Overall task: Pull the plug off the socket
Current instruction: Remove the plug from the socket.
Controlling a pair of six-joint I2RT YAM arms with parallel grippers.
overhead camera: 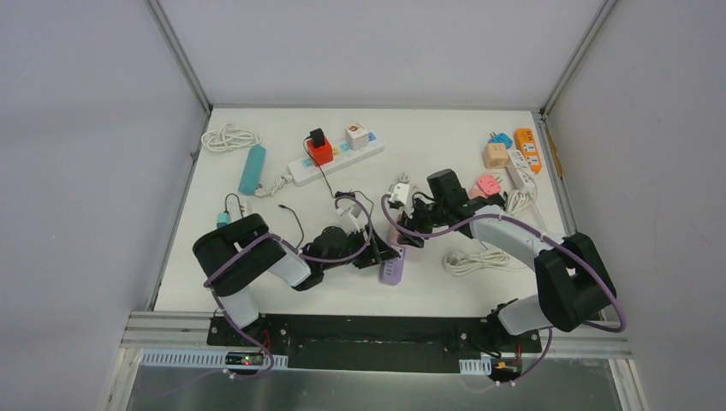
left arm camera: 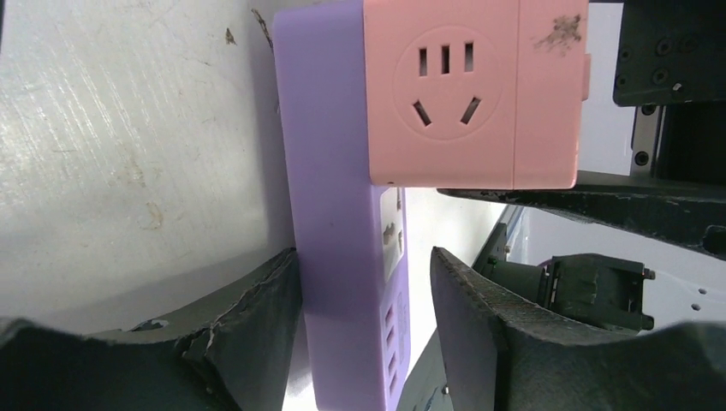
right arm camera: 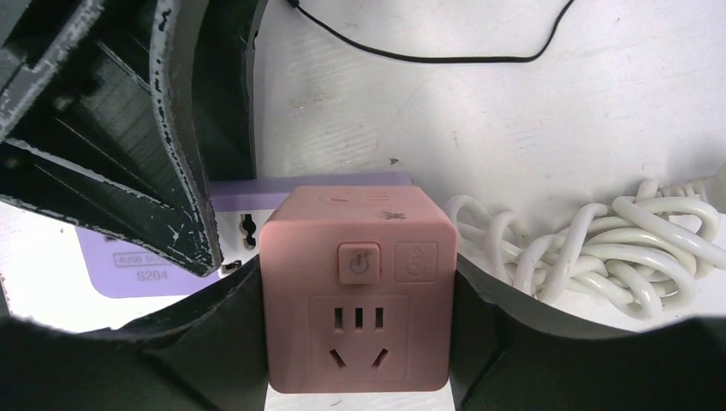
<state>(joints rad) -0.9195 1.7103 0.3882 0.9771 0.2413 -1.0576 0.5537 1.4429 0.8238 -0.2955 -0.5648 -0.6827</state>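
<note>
Now R tool [right arm camera: 356,330] grips pink plug [right arm camera: 355,257]; L tool [left arm camera: 364,278], ajar, straddles purple strip [left arm camera: 330,171] lying near-far.

Matt smooth plastic: pink cube adapter [right arm camera: 355,291], w/ dark smudge. purple power strip [left arm camera: 334,214]: smooth plastic, slight sheen. left fingers [left arm camera: 257,325]: black, grainy, matt, chipped edges. desk [left arm camera: 111,154]: white, scratched & stained. coiled white cable [right arm camera: 599,248]: glossy.

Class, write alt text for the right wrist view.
The right gripper clamps a pink plastic cube adapter plugged into a purple plastic power strip. A coiled white cable lies beside them.
</note>
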